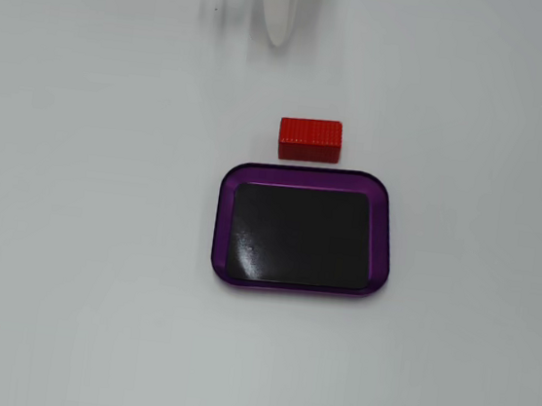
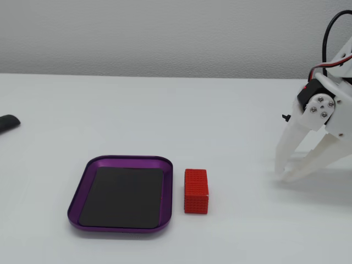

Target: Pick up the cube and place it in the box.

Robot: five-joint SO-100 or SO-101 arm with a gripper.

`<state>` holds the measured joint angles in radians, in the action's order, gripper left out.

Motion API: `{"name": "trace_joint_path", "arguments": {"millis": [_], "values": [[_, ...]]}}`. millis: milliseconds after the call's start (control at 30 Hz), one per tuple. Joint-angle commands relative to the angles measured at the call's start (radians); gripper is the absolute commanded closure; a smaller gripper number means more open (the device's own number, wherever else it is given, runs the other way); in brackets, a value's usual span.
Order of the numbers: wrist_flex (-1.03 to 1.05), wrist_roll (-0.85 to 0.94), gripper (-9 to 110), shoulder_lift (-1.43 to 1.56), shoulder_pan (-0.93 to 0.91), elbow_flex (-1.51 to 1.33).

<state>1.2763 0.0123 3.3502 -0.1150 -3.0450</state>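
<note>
A: While still on the bare white table (image 1: 71, 239), cube (image 1: 310, 139) noted just above the box (image 1: 377, 237) at frame centre in a fixed view from above; close beside the purple rim, whether touching cannot be told.

B: Confirmed from the side fixed view: cube (image 2: 196, 191) lower centre, immediately right of box (image 2: 124, 161), long axis running away from camera. Box floor black, glossy, nothing in it.

A: Gripper?

B: At right edge of the side view, gripper (image 2: 282, 175) with white fingers (image 2: 290, 144) closed or nearly so, tips down near or on the table, holding nothing. Well apart from the cube. From above, only one white finger (image 1: 278, 13) visible at top centre.

A: Step judged: approach, before any grasp. Nothing picked up yet.

B: Next move, by estimate: travel toward cube, straddle the narrow width, close, lift clear of the rim, short carry over the box. Risk: nudging cube against the rim on descent.

A: Writing, labels?

B: None legible. Grid texture on cube faces only. Dark object (image 2: 8, 122) at left edge of side view, unidentified.
</note>
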Motion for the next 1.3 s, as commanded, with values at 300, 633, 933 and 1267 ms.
{"name": "trace_joint_path", "arguments": {"millis": [300,633,933,1267], "values": [[-0.009,-0.012,102,0.063,-0.006,-0.005],[-0.026,-0.012,102,0.063,-0.006,-0.003],[-0.1,0.0,101,-0.021,-0.009,0.241],[-0.149,0.101,101,-0.739,-0.081,0.667]]}}
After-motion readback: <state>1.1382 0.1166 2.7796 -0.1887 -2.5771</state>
